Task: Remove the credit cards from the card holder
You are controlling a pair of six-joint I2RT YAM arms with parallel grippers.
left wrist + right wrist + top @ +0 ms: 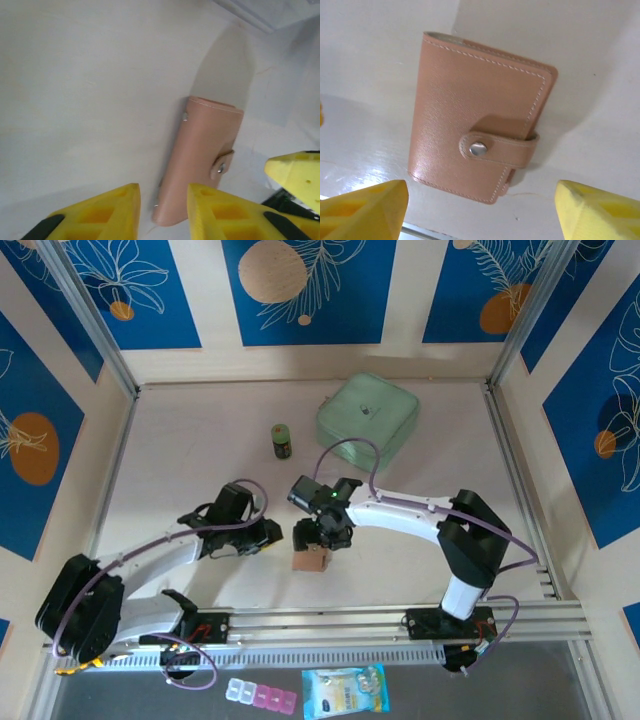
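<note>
Our left gripper (272, 536) is standing with its two yellow fingers (105, 212) a little apart. In its wrist view the near end of the holder (202, 160) is showing in the gap between them. We cannot tell if a finger is touching the leather there.

Our right gripper (322, 538) is hanging with its fingers (365, 210) wide apart and with nothing between them. In its wrist view the holder is lying at 12 o'clock from them. We are seeing the holder closed, with the tab (497, 150) snapped across its face.

In the top view the holder is resting on the table (200, 440), toward the near edge. It is at 6 o'clock just beside the right gripper, and at 4 o'clock near the left gripper.

Well apart from the holder, a green case (367, 412) is lying at 1 o'clock and a small green can (283, 441) is standing at 12 o'clock. Beyond the arm bases, a pill box (262, 695) is lying at 7 o'clock from the holder and a sachet (345, 690) at 6 o'clock.
</note>
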